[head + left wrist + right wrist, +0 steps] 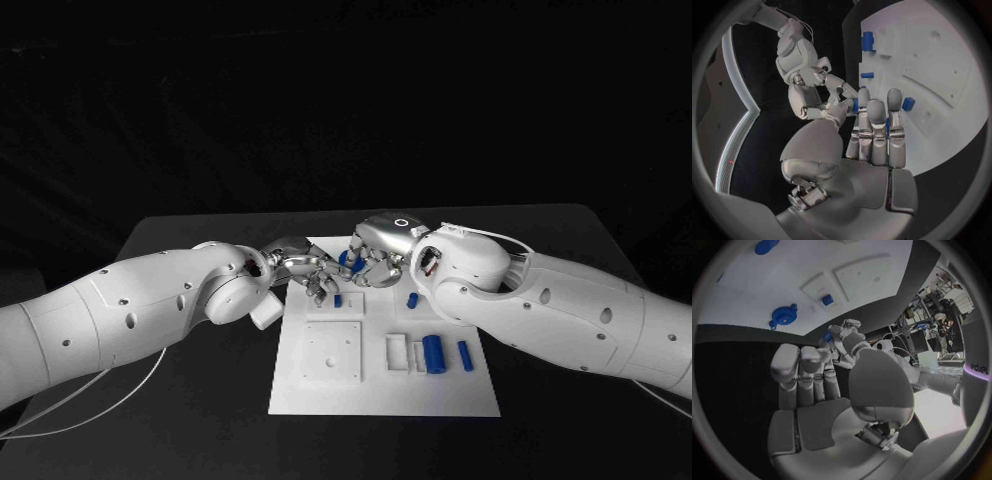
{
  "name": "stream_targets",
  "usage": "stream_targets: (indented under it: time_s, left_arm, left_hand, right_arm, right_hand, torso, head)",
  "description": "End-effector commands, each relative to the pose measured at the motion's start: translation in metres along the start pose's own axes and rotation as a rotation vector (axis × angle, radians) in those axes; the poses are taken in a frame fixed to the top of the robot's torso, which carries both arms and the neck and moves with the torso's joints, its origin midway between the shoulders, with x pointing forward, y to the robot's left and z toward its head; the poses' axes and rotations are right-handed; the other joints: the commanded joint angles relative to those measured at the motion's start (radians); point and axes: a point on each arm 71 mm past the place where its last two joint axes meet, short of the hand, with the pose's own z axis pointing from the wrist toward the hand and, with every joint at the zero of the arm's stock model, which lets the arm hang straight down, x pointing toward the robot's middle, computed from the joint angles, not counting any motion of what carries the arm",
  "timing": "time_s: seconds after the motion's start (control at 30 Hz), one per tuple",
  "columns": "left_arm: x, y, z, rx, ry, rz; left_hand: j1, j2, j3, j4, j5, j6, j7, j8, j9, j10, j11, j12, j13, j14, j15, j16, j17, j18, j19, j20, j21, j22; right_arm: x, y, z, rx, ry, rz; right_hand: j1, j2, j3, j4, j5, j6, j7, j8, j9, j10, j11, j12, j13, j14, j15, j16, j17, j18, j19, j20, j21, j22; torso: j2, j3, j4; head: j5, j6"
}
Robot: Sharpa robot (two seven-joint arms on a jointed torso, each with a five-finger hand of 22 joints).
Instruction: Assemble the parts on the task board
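Observation:
The white task board (384, 395) lies in the middle of the table. My two hands meet fingertip to fingertip above its far end. A small blue part (351, 262) sits between them, and both the left hand (299, 268) and the right hand (378, 252) pinch it. The same blue part (854, 105) shows between the left hand's (873, 135) thumb and the right hand's (811, 82) fingers. It also shows as a blue part (827, 336) above the right hand's (811, 380) fingertips, against the left hand (847, 335).
More blue parts are on the board: a short peg (338, 299), another (413, 299), a thick cylinder (433, 355) and a thinner one (464, 355). A round toothed blue part (784, 315) lies near the board's edge. White raised blocks (332, 352) sit at mid-board.

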Motion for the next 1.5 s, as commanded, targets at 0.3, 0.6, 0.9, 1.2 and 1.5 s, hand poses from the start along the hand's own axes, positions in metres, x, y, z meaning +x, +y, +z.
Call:
stream_targets:
  time_s: [0.3, 0.6, 0.9, 1.2, 1.5]
  left_arm:
    - [0.001, -0.005, 0.002, 0.014, -0.041, 0.002]
    - [-0.003, 0.0, -0.001, -0.044, -0.086, 0.041]
    - [-0.007, 0.007, -0.004, -0.128, -0.103, 0.126]
    - [-0.012, 0.018, -0.01, -0.276, -0.142, 0.288]
    - [-0.016, 0.029, -0.013, -0.459, -0.139, 0.359]
  left_hand:
    - [-0.054, -0.041, 0.049, -0.044, 0.185, 0.094, -0.052, 0.005, 0.45, 0.056, -0.026, 0.068, 0.058, 0.029, -0.03, 0.048, 0.024, -0.014, 0.01, -0.028, 0.049, 0.024]
    - [-0.115, -0.053, 0.097, -0.08, 0.236, 0.156, -0.072, -0.037, 0.586, 0.069, -0.046, 0.158, 0.127, 0.072, -0.05, 0.09, 0.055, -0.019, 0.02, -0.048, 0.111, 0.021]
    - [-0.125, -0.058, 0.106, -0.077, 0.244, 0.185, -0.082, -0.074, 0.707, 0.07, -0.053, 0.219, 0.162, 0.097, -0.059, 0.128, 0.157, -0.02, 0.025, -0.057, 0.161, 0.021]
    - [-0.134, -0.059, 0.115, -0.077, 0.25, 0.195, -0.089, -0.075, 0.754, 0.072, -0.062, 0.259, 0.187, 0.133, -0.069, 0.147, 0.162, -0.013, 0.05, -0.067, 0.226, 0.021]
    - [-0.163, -0.087, 0.235, -0.072, 0.162, 0.205, -0.091, -0.074, 0.766, 0.075, -0.061, 0.279, 0.177, 0.143, -0.07, 0.153, 0.179, -0.009, 0.045, -0.068, 0.248, 0.019]
  right_arm:
    - [-0.001, -0.006, -0.001, 0.022, -0.03, -0.001]
    - [-0.007, -0.017, -0.006, 0.06, -0.088, 0.013]
    - [-0.032, -0.057, -0.011, 0.171, -0.13, 0.188]
    - [-0.046, -0.097, -0.022, 0.267, -0.161, 0.338]
    - [-0.048, -0.112, -0.024, 0.291, -0.187, 0.415]
  right_hand:
    - [0.006, -0.03, -0.048, 0.023, -0.081, -0.169, 0.039, 0.004, -0.008, -0.028, 0.023, -0.034, -0.033, -0.002, 0.013, -0.029, -0.017, 0.009, 0.027, 0.011, -0.031, 0.115]
    - [0.052, -0.039, -0.167, 0.097, -0.073, -0.298, 0.058, 0.002, -0.01, -0.035, 0.037, -0.031, -0.062, -0.002, 0.023, -0.029, -0.026, 0.019, 0.032, 0.025, -0.047, 0.115]
    - [0.057, -0.041, -0.149, 0.116, -0.089, -0.286, 0.058, 0.003, -0.009, -0.043, 0.037, -0.032, -0.072, -0.006, 0.023, -0.035, -0.033, 0.019, 0.031, 0.025, -0.056, 0.114]
    - [0.054, -0.04, -0.133, 0.113, -0.048, -0.268, 0.058, 0.004, -0.008, -0.048, 0.036, -0.035, -0.079, -0.009, 0.023, -0.041, -0.039, 0.019, 0.028, 0.025, -0.067, 0.112]
    - [0.048, -0.039, -0.125, 0.108, -0.037, -0.263, 0.058, 0.004, -0.008, -0.059, 0.036, -0.048, -0.096, -0.017, 0.024, -0.058, -0.054, 0.022, 0.022, 0.026, -0.096, 0.105]
  torso:
    - [0.0, 0.0004, -0.0008]
    - [-0.002, 0.0023, 0.0003]
    - [-0.005, 0.0009, -0.005]
    - [-0.019, 0.0041, -0.0158]
    - [-0.036, 0.007, -0.0176]
  head:
    - [0.003, -0.001]
    - [0.005, 0.002]
    - [0.01, 0.006]
    - [0.035, -0.006]
    - [0.052, -0.028]
